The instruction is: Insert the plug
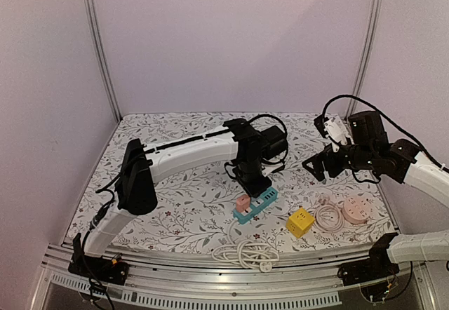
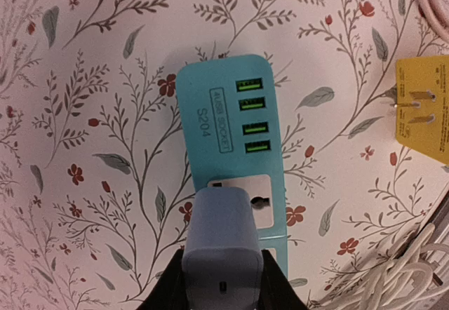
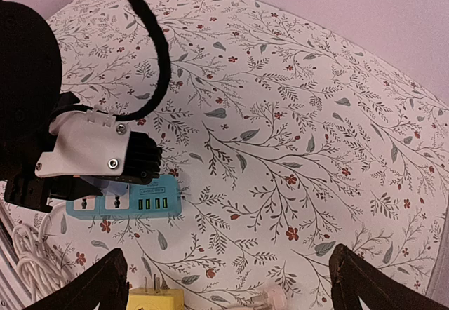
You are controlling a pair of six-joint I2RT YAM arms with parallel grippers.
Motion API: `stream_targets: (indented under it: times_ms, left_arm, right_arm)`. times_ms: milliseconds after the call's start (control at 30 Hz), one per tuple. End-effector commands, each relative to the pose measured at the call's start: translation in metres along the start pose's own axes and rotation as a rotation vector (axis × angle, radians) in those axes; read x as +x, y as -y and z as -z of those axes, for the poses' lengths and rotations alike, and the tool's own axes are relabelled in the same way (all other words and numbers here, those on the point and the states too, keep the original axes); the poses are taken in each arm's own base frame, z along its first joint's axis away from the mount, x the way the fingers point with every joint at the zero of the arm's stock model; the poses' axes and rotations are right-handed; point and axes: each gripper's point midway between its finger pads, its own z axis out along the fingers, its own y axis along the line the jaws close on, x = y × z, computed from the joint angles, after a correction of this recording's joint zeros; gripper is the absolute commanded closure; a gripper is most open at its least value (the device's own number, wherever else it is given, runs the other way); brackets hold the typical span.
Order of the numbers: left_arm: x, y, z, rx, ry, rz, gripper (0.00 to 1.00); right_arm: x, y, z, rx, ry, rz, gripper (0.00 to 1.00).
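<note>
A teal power strip (image 1: 261, 201) (image 2: 224, 113) (image 3: 151, 205) lies on the flowered cloth near the table's middle, its green USB ports at the far end. My left gripper (image 1: 251, 184) (image 2: 223, 282) is shut on a pale, cube-shaped plug (image 1: 242, 202) (image 2: 221, 233). The plug stands over the left part of the strip's white socket panel. Whether its prongs sit in the socket is hidden. My right gripper (image 1: 317, 165) (image 3: 228, 282) hovers open and holds nothing, off to the right above the cloth, apart from the strip.
A yellow adapter (image 1: 299, 221) (image 2: 424, 110) (image 3: 156, 299) lies prongs-up right of the strip. A pink round extension with a coiled cord (image 1: 354, 210) sits further right. A white cord bundle (image 1: 245, 254) (image 2: 393, 268) lies at the front edge.
</note>
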Motion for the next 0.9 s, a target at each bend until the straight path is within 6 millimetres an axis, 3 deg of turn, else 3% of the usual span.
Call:
stream_targets:
  times_ms: [0, 100, 200, 367, 533, 867]
  left_arm:
    - [0.042, 0.010, -0.062, -0.011, -0.200, -0.061, 1.00]
    - [0.044, 0.013, -0.066, -0.001, -0.211, -0.058, 1.00]
    - [0.050, 0.015, -0.056, 0.017, -0.222, -0.057, 1.00]
    - [0.081, 0.010, -0.029, 0.004, -0.280, -0.063, 1.00]
    - [0.107, 0.005, -0.018, -0.012, -0.333, -0.064, 1.00]
    - [0.104, 0.004, -0.034, -0.019, -0.310, -0.048, 0.96]
  right_arm:
    - [-0.012, -0.008, -0.006, -0.049, 0.006, 0.055, 0.01]
    - [-0.017, -0.006, -0.009, -0.038, 0.006, 0.079, 0.01]
    - [-0.017, -0.002, -0.012, -0.015, -0.003, 0.086, 0.01]
    - [-0.023, -0.001, -0.008, -0.008, 0.017, 0.091, 0.01]
    - [-0.024, 0.002, -0.002, 0.006, 0.029, 0.067, 0.01]
    - [-0.013, 0.010, 0.004, 0.054, 0.029, 0.019, 0.01]
